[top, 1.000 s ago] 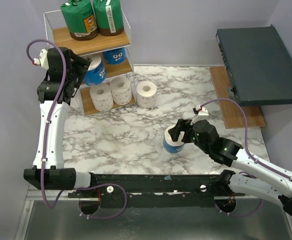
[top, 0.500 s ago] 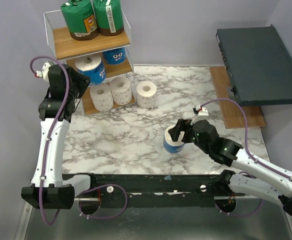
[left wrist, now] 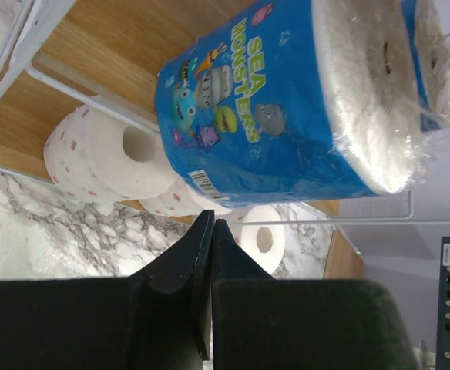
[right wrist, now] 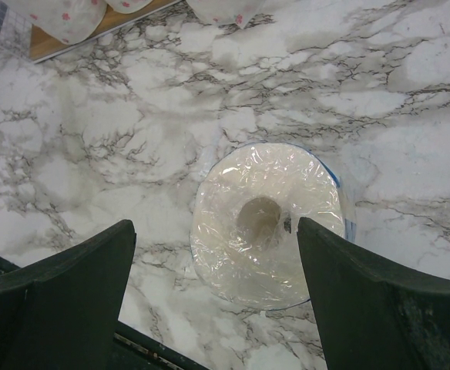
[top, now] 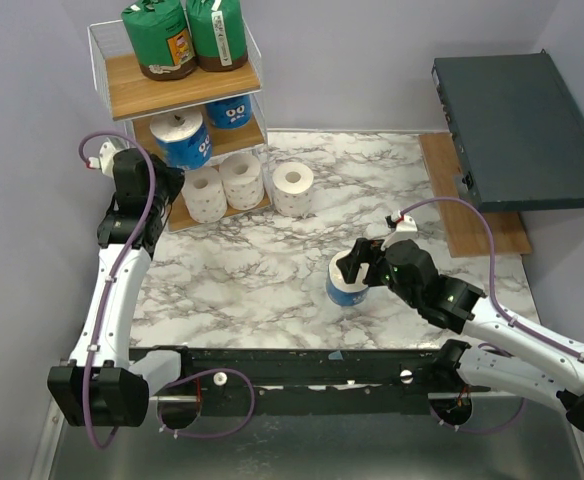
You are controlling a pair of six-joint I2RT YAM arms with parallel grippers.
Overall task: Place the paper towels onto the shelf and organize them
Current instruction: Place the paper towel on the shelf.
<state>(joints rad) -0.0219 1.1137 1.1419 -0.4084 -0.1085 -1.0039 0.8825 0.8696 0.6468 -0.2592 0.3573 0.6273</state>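
White-wire shelf [top: 132, 95] far left: green rolls [top: 184, 35] on the top tier, two blue rolls [top: 182, 140] in the middle, white ones [top: 222, 185] at the bottom. Left gripper [top: 167, 185] sits just in front of it, fingers pressed together, holding nothing. One white roll [top: 293, 188] stands loose beside the shelf. Right gripper [top: 355, 268] is spread wide above an upright blue roll [right wrist: 267, 223] mid-table, pads apparently not touching. I'd centre, squeeze the sides lightly (wrap looks slick, roll soft), lift straight up. Marble top [top: 272, 270] flat, glossy; grey box [top: 517, 120] far right; plain walls [top: 372, 60] close by.
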